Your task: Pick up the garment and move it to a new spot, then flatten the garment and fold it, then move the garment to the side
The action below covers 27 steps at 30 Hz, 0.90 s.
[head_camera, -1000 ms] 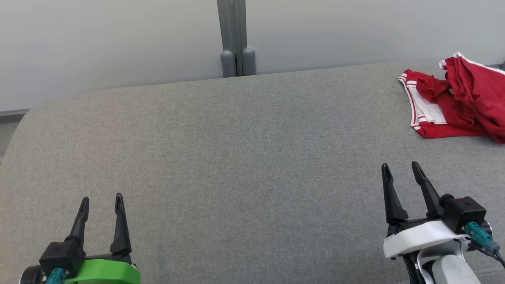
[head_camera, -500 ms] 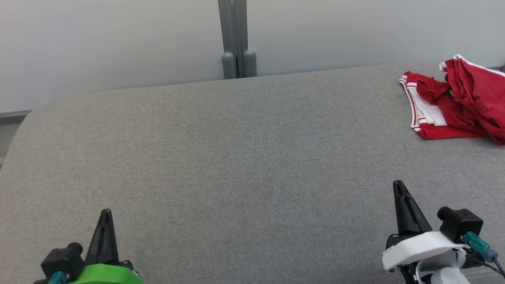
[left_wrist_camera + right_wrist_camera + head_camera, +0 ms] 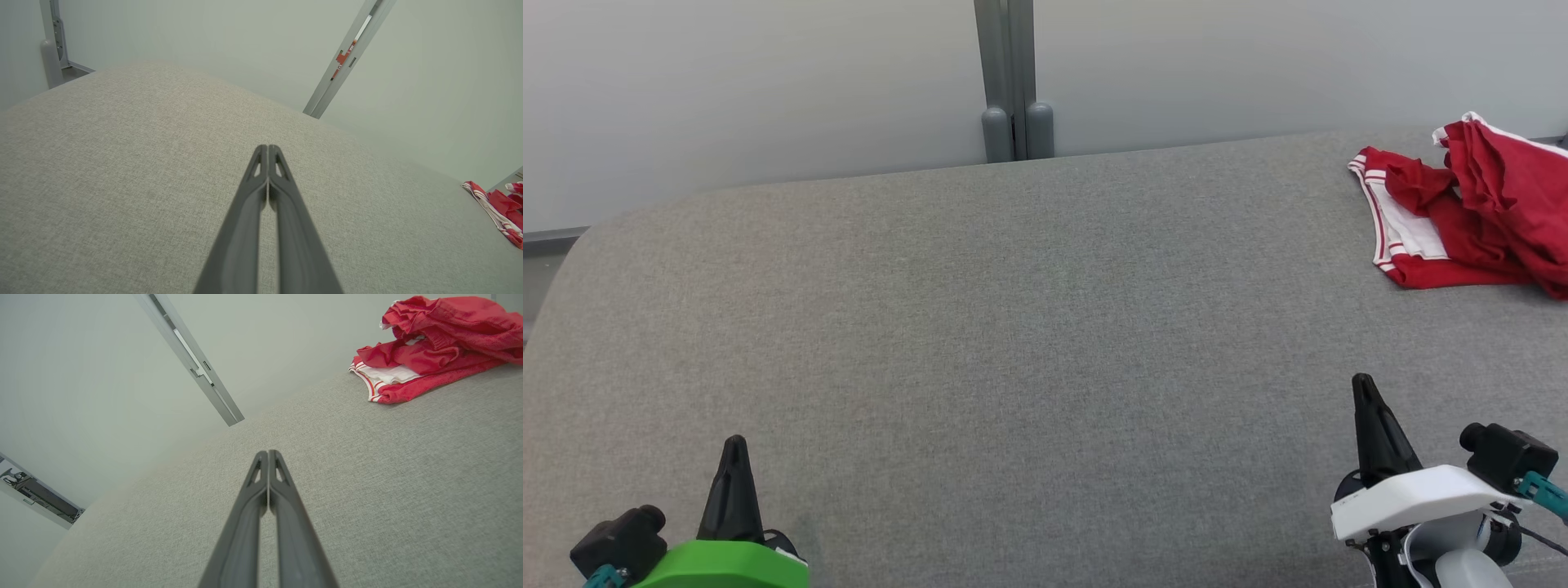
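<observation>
A crumpled red garment [image 3: 1470,208] with white striped trim lies bunched at the far right of the grey fabric surface [image 3: 1029,327]. It also appears at the upper right of the right wrist view as the garment [image 3: 433,343], and at the right edge of the left wrist view as the garment [image 3: 500,208]. My left gripper [image 3: 734,445] sits at the lower left, shut and empty, fingertips pressed together [image 3: 267,148]. My right gripper [image 3: 1362,384] sits at the lower right, shut and empty too [image 3: 267,453], well short of the garment.
A pale wall rises behind the surface, with a grey vertical post [image 3: 1011,82] at its middle. The surface's rounded far-left corner [image 3: 580,237] drops off toward the floor. Wide bare fabric lies between the two grippers.
Both grippers have shut, their fingers coming together from an open stance. Both have drawn slightly back toward the bottom of the head view. The garment has not moved.
</observation>
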Motion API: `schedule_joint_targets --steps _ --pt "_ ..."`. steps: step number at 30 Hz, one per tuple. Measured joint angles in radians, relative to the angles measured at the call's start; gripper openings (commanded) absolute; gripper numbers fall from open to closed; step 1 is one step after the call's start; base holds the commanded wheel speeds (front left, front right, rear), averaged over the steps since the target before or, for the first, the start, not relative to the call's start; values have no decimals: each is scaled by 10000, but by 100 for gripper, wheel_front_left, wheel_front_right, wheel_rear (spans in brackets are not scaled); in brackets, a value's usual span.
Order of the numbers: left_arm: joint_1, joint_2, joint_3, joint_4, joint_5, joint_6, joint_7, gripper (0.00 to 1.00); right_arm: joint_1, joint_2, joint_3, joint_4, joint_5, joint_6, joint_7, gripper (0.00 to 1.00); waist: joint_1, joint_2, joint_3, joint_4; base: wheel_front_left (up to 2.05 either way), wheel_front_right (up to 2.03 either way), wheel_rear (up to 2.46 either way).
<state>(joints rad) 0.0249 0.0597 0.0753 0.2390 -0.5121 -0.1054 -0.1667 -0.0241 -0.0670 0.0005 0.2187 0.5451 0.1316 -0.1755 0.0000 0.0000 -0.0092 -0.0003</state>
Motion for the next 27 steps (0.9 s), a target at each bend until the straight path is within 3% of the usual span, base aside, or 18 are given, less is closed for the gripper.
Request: schedule_joint_targets --steps 27 --pt "-411 -36 140 8 -3824 -82 961 0 -244 63 -399 79 3735 -2 999 0 0 0 31 1 0 0 0"
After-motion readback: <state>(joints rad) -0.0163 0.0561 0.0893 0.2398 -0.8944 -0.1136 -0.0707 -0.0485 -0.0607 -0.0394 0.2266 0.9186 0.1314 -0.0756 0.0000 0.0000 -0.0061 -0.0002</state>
